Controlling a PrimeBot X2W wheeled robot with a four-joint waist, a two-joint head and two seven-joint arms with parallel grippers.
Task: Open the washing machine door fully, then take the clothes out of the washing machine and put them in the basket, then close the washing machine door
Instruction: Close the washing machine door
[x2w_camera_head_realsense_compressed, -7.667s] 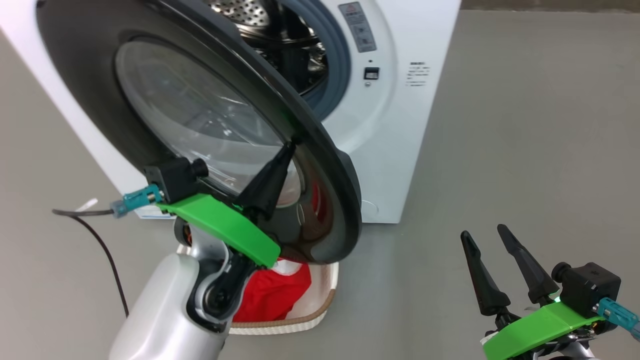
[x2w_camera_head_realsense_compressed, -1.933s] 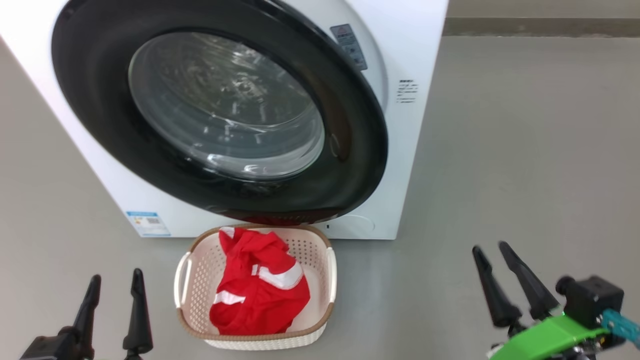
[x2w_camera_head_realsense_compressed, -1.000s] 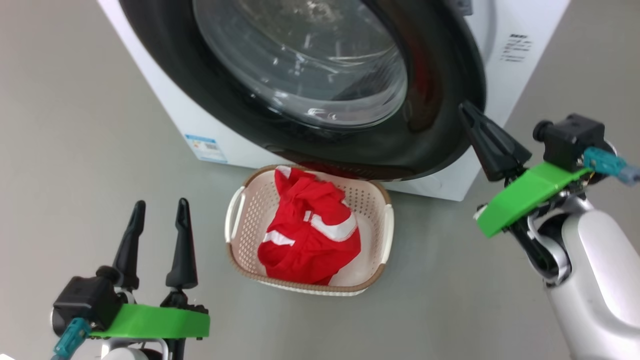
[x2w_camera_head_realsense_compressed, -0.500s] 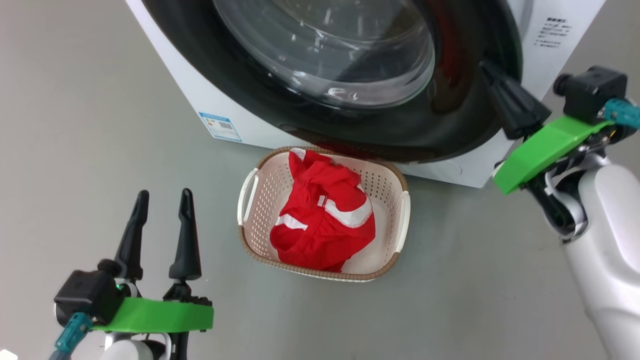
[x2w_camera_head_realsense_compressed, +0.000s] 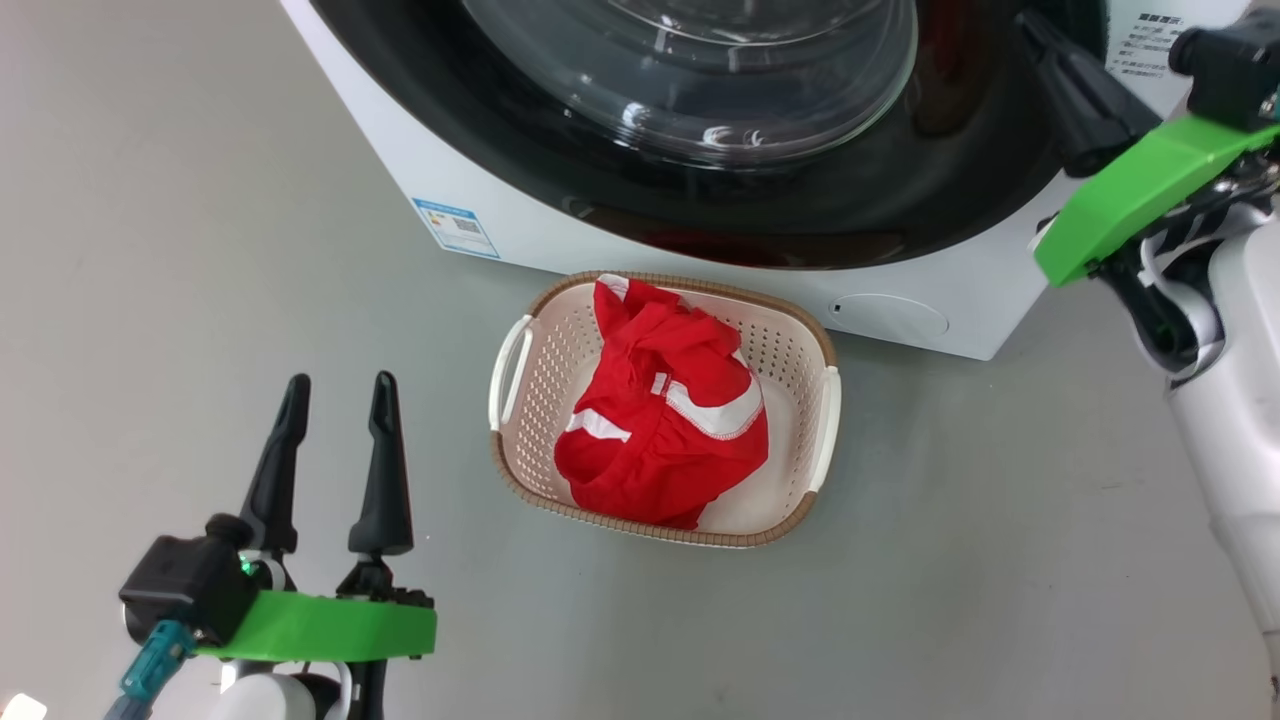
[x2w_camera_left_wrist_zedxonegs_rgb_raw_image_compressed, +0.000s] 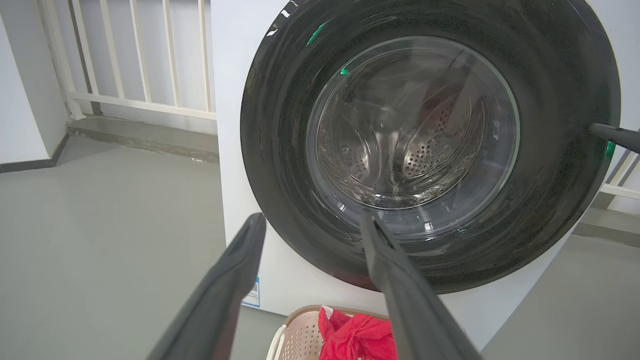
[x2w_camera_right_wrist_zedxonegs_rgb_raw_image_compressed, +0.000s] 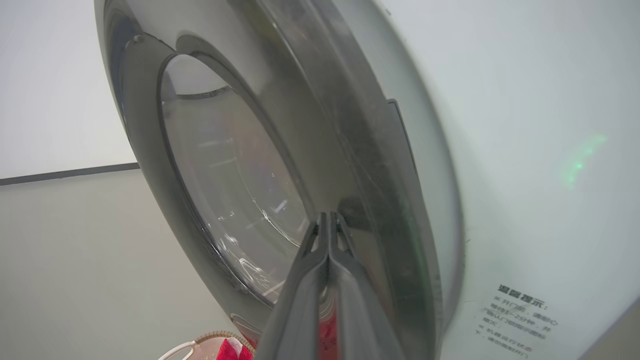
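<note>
Right gripper, pressed together, has risen beside one door; left gripper spread.

A smooth grey floor carries everything, plain and matt with a few faint scuffs; the washing machine stands on it with its white base flat to the ground, a small blue label sticker low on its front; the basket sits on the floor just in front of that base, close to it, its long sides running along the machine's front and its 2 side handles to left and right; in the left wrist view a low grey kerb under a white railing bounds the floor behind the machine.
</note>
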